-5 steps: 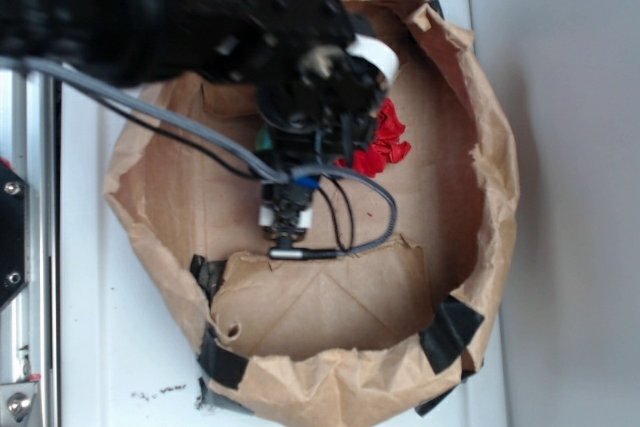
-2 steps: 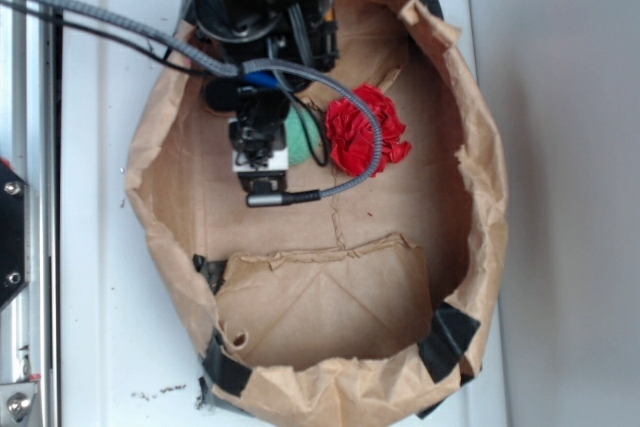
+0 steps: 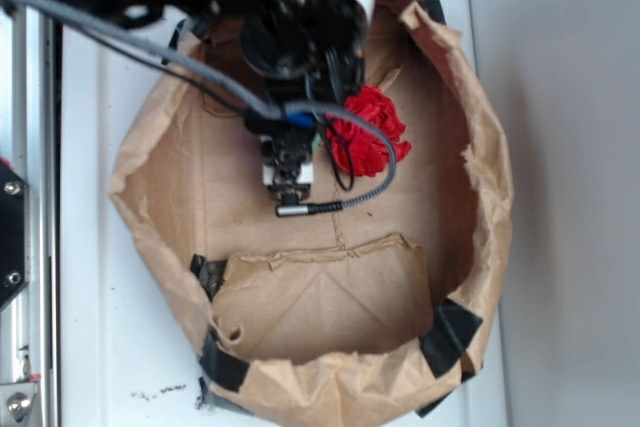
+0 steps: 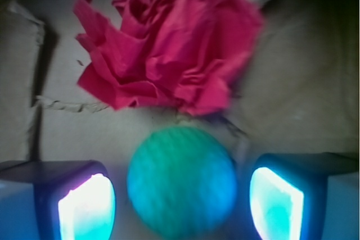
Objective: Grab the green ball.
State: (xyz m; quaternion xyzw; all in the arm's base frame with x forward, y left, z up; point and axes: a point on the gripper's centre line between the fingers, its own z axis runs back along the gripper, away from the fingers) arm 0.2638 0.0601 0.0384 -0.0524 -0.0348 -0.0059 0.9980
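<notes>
The green ball (image 4: 181, 181), round and finely textured, lies on the brown paper floor between my two lit fingers (image 4: 87, 206). My gripper (image 4: 181, 203) is open, with a narrow gap showing on each side of the ball. Just beyond the ball sits the red ruffled tuft (image 4: 169, 54), close to it or touching it. In the exterior view my black arm (image 3: 300, 37) reaches down into the bag next to the red tuft (image 3: 367, 140). There the arm and its small camera (image 3: 288, 172) hide the fingers and nearly all of the ball.
Everything lies inside a wide, rolled-down brown paper bag (image 3: 490, 177) with crumpled walls and black tape patches (image 3: 455, 332). A folded paper flap (image 3: 320, 297) rises at the near side. Grey cables (image 3: 370, 187) loop off the wrist. A metal rail (image 3: 25, 247) runs along the left.
The arm has shifted a little right and toward the tuft since 0.4 s ago. The ball, then visible beside the wrist, is now covered by the gripper. The bag rim has flexed.
</notes>
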